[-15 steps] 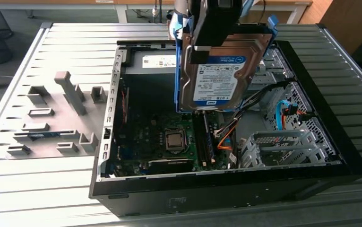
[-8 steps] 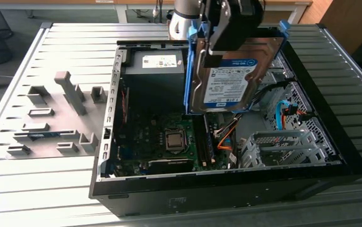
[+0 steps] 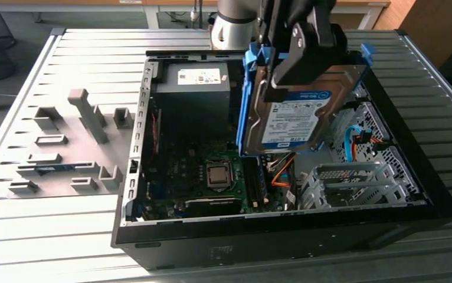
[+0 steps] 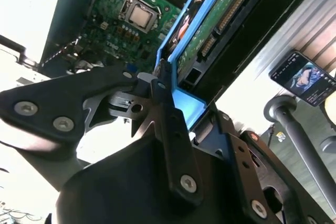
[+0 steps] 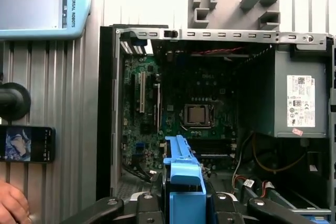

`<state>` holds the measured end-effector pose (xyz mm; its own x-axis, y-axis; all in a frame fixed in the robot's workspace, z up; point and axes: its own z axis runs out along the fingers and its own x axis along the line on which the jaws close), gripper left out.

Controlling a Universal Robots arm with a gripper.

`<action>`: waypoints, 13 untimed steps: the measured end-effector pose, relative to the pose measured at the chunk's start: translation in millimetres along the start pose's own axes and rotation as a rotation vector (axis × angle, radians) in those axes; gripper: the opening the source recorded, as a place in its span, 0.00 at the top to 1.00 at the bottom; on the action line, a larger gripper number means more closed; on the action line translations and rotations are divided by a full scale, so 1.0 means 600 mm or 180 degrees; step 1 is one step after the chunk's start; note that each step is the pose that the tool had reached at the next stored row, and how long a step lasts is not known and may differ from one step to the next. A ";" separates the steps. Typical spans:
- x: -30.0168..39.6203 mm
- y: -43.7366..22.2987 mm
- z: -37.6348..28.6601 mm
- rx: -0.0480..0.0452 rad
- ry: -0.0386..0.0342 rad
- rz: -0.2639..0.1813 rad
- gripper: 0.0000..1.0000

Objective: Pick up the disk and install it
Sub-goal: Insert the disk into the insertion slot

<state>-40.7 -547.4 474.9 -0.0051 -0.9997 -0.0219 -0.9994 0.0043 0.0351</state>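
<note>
Gripper fingers are pinching the disk by its blue side rails, holding it tilted w/ label facing the exterior cam, above the open PC case. Disk is hanging over the drive-cage side, toward the exterior view's right; motherboard and grey PSU box are sitting inside. Case is lying on a slatted table. Person's hand is showing near a phone.
</note>
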 end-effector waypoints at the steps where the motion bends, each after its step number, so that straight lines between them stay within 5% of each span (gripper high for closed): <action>1: 0.001 -0.005 0.001 -0.0001 0.0000 0.0000 0.64; 7: 0.002 -0.046 0.002 -0.0010 0.0000 0.0000 0.64; 13: 0.023 -0.052 0.006 -0.0010 -0.0001 0.0000 0.64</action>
<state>-9.8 -561.3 469.7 -0.0052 -0.9997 -0.0222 -0.9993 0.0043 0.0383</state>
